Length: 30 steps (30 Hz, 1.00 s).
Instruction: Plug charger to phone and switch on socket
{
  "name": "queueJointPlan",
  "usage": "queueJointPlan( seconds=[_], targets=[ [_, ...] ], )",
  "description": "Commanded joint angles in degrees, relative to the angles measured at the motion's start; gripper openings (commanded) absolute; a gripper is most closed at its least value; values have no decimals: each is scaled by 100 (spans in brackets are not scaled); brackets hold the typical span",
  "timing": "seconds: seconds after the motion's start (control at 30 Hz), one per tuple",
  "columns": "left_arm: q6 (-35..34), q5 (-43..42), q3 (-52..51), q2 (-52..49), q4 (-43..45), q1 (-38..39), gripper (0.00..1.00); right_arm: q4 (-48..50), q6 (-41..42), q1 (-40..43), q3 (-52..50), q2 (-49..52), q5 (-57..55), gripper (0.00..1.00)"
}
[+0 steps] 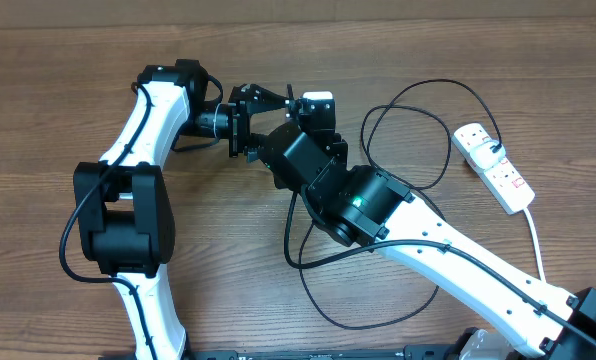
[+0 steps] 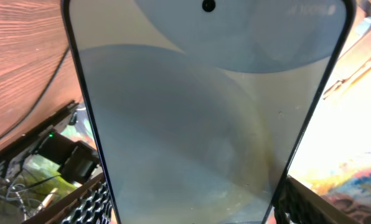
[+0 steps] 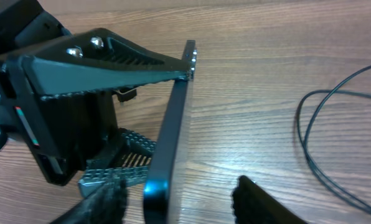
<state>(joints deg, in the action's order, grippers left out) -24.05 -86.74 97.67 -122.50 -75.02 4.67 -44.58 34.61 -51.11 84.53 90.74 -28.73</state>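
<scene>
Right wrist view: the phone (image 3: 170, 124) is seen edge-on, raised off the worktop and clamped across its long sides by the left gripper (image 3: 164, 106). The left wrist view confirms this, with the screen filling the frame and a ribbed pad at each lower corner. The right gripper (image 3: 179, 202) has its fingers spread on either side of the phone's lower end and grips nothing visible. The phone sits above the far-centre area of the worktop. The socket (image 1: 493, 165) lies near the right edge, towards the far right corner.

Hazards:
- No connector tip is visible in any view. If the right fingers close now, they would probably grip the phone rather than the plug, and could twist the phone in the left grip.
- The phone is held by its thin edges only. A sideways push from the right arm could make it slip or drop.
- The charger (image 1: 408, 130) runs in loops beneath and beside the right arm. A reach towards the socket could snag a loop and drag the strip.
</scene>
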Motion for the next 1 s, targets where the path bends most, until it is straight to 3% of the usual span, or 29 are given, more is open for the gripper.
queueJointPlan(
  seconds=[0.0,0.97],
  targets=[
    [-81,15,173,4,17,-15,70,37,31,-31,177,-15,52,50],
    [-168,-138,173,4,92,-15,70,83,136,-26,179,234,2,42]
  ],
)
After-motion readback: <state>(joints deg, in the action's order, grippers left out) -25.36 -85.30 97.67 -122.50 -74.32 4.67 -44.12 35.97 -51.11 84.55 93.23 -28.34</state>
